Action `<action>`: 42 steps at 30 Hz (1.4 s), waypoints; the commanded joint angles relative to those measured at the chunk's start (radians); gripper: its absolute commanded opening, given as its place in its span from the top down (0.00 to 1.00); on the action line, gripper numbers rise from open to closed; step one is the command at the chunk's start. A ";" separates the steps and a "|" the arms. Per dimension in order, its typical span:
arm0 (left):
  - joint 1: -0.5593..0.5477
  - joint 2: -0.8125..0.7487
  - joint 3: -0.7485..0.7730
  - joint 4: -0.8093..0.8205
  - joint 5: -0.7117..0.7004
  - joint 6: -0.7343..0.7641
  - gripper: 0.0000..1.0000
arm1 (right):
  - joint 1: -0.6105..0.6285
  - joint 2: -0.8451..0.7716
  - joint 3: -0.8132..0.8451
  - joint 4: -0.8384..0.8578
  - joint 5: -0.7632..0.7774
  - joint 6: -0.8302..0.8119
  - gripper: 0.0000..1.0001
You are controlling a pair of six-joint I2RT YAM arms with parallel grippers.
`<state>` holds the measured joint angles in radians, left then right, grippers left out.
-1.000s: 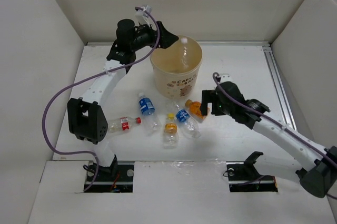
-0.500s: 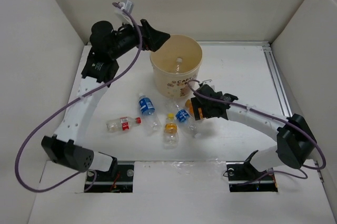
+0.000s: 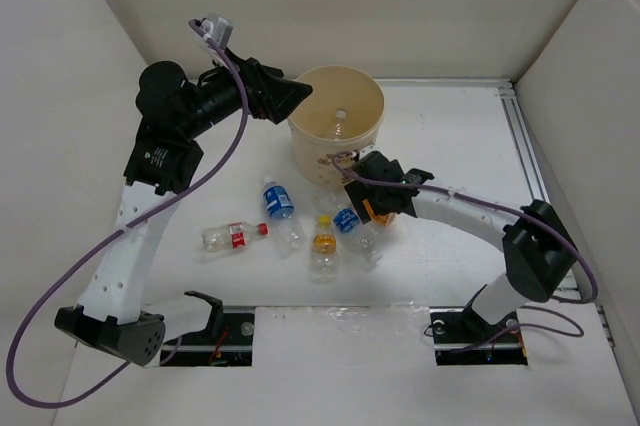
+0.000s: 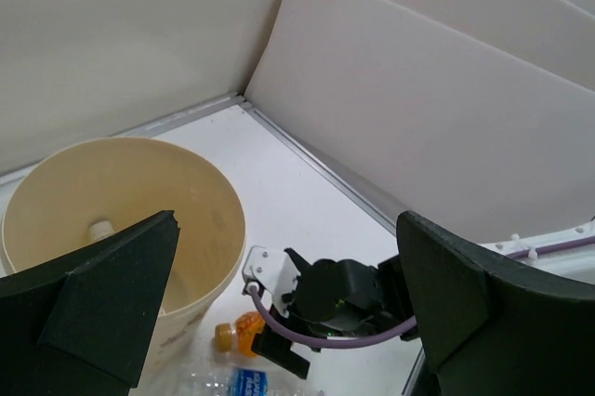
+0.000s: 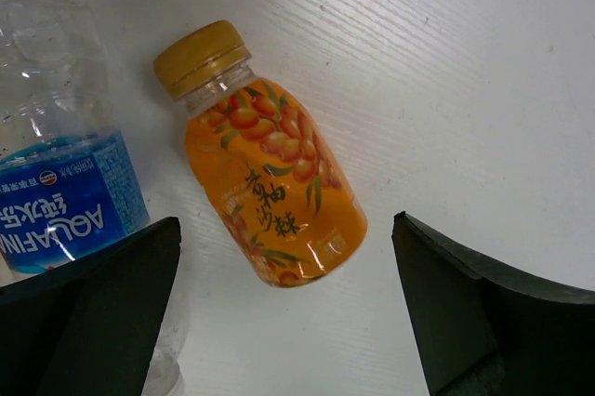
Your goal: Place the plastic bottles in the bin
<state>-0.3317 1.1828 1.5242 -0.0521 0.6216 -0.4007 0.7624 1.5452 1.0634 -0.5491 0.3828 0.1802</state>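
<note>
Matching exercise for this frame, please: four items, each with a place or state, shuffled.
1 round tan paper bucket
2 small orange-labelled bottle with yellow cap
3 clear plastic bottle with red label
4 left gripper

A lying on the white table, leftmost in the top view
B open, raised near the bucket's rim
C standing upright, top open
D lying under the open right gripper

Pairs: 1-C, 2-D, 3-A, 4-B

Left arm [image 3: 128,246] stands tall from its base, elbow raised, wrist level and pointing right. Left gripper [image 3: 296,95]: jaws spread wide, gripping nothing. Right arm [image 3: 465,216] reaches low to the left, wrist pitched downward. Right gripper [image 5: 286,229]: jaws wide apart, gripping nothing.
</note>
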 commanded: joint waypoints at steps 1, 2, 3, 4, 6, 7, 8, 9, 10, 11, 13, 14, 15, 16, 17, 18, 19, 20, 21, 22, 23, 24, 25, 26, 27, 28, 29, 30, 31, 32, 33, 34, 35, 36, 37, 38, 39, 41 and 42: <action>-0.001 -0.040 0.004 -0.015 0.041 0.032 0.00 | -0.006 0.035 0.064 0.021 -0.034 -0.083 0.01; -0.001 -0.051 0.004 -0.015 0.041 0.042 0.00 | -0.006 0.056 0.064 0.021 -0.044 -0.094 0.01; -0.001 -0.051 0.004 -0.025 0.041 0.042 0.00 | -0.006 0.067 0.064 0.021 -0.044 -0.094 0.01; -0.001 -0.060 0.004 -0.025 0.041 0.042 0.00 | -0.015 0.078 0.064 0.012 -0.054 -0.103 0.01; -0.001 -0.060 0.004 -0.034 0.032 0.053 0.00 | -0.015 0.110 0.075 0.003 -0.070 -0.104 0.09; -0.001 -0.069 0.004 -0.034 0.032 0.053 0.00 | -0.015 0.110 0.075 0.003 -0.070 -0.104 0.09; -0.001 -0.069 0.004 -0.034 0.032 0.062 0.00 | -0.015 0.110 0.075 0.003 -0.070 -0.090 0.13; -0.001 -0.069 0.004 -0.034 0.032 0.062 0.00 | -0.015 0.122 0.075 0.003 -0.070 -0.090 0.20; -0.001 -0.069 0.004 -0.034 0.032 0.062 0.00 | -0.015 0.122 0.075 0.003 -0.070 -0.090 0.23; -0.001 -0.069 0.004 -0.034 0.032 0.062 0.00 | -0.015 0.131 0.075 -0.006 -0.081 -0.090 0.24; -0.001 -0.069 0.004 -0.046 0.032 0.062 0.00 | -0.015 0.141 0.084 -0.006 -0.093 -0.081 0.30; -0.001 -0.069 0.004 -0.046 0.032 0.062 0.00 | -0.015 0.141 0.084 -0.020 -0.107 -0.081 0.32; -0.001 -0.069 0.004 -0.046 0.032 0.062 0.00 | -0.015 0.141 0.095 -0.031 -0.107 -0.081 0.36; -0.001 -0.078 0.004 -0.046 0.021 0.071 0.00 | -0.015 0.150 0.095 -0.031 -0.107 -0.081 0.41; -0.001 -0.078 0.004 -0.046 0.021 0.071 0.00 | -0.015 0.150 0.105 -0.044 -0.107 -0.071 0.43; -0.001 -0.078 0.004 -0.046 0.021 0.071 0.00 | -0.005 0.150 0.106 -0.064 -0.107 -0.071 0.43; -0.001 -0.078 0.004 -0.046 0.021 0.071 0.00 | 0.009 0.150 0.116 -0.074 -0.095 -0.061 0.44; -0.001 -0.078 0.004 -0.055 0.012 0.071 0.00 | 0.009 0.141 0.116 -0.074 -0.094 -0.061 0.46; -0.010 -0.078 0.004 -0.055 0.012 0.071 0.00 | 0.021 0.141 0.116 -0.089 -0.082 -0.051 0.48; -0.010 -0.078 0.004 -0.055 0.012 0.071 0.00 | 0.021 0.127 0.116 -0.101 -0.082 -0.041 0.50; -0.010 -0.078 0.004 -0.055 0.012 0.071 0.00 | 0.032 0.113 0.116 -0.101 -0.082 -0.041 0.66; -0.010 -0.078 0.004 -0.055 0.012 0.071 0.00 | 0.032 0.113 0.116 -0.101 -0.082 -0.032 0.76; -0.010 -0.069 0.004 -0.055 0.012 0.071 0.00 | 0.032 0.101 0.116 -0.101 -0.064 -0.022 0.78; -0.010 -0.069 0.004 -0.055 0.012 0.071 0.00 | 0.032 0.101 0.116 -0.101 -0.064 -0.022 0.75; -0.010 -0.069 0.004 -0.046 0.012 0.062 0.00 | 0.032 0.101 0.116 -0.101 -0.077 -0.022 0.75; -0.010 -0.069 0.004 -0.046 0.012 0.062 0.00 | 0.032 0.101 0.116 -0.101 -0.078 -0.022 0.73; -0.010 -0.069 0.004 -0.046 0.012 0.062 0.00 | 0.032 0.119 0.116 -0.110 -0.088 -0.022 0.67; -0.010 -0.069 0.004 -0.046 0.012 0.062 0.00 | 0.032 0.130 0.125 -0.110 -0.088 -0.022 0.67; -0.010 -0.069 0.004 -0.046 0.012 0.062 0.00 | 0.032 0.141 0.125 -0.110 -0.088 -0.022 0.67; -0.010 -0.069 0.004 -0.046 0.012 0.062 0.00 | 0.032 0.151 0.125 -0.121 -0.088 -0.022 0.67; -0.010 -0.069 0.004 -0.046 0.012 0.062 0.00 | 0.043 0.161 0.138 -0.121 -0.088 -0.022 0.88; -0.010 -0.069 0.004 -0.055 0.003 0.062 0.00 | 0.043 0.161 0.138 -0.121 -0.073 -0.022 1.00; -0.010 -0.069 0.004 -0.055 0.003 0.062 0.00 | 0.043 0.161 0.138 -0.121 -0.055 -0.004 1.00; -0.010 -0.069 0.004 -0.055 0.003 0.062 0.00 | 0.043 0.161 0.138 -0.132 -0.055 -0.004 1.00; -0.010 -0.069 0.004 -0.055 0.003 0.071 0.00 | 0.052 0.161 0.138 -0.132 -0.055 0.008 1.00; -0.010 -0.069 0.004 -0.064 -0.008 0.071 0.00 | 0.052 0.161 0.138 -0.146 -0.044 0.019 1.00; -0.010 -0.069 0.004 -0.065 -0.008 0.071 0.00 | 0.052 0.161 0.138 -0.146 -0.016 0.042 1.00; -0.010 -0.060 0.004 -0.065 -0.008 0.071 0.00 | 0.061 0.139 0.138 -0.186 0.017 0.070 1.00; -0.010 -0.060 0.004 -0.065 -0.017 0.071 0.00 | 0.061 0.127 0.138 -0.196 0.045 0.091 1.00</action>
<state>-0.3389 1.1305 1.5238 -0.1398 0.6163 -0.3439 0.8093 1.6955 1.1725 -0.6804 0.3565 0.2047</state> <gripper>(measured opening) 0.997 0.554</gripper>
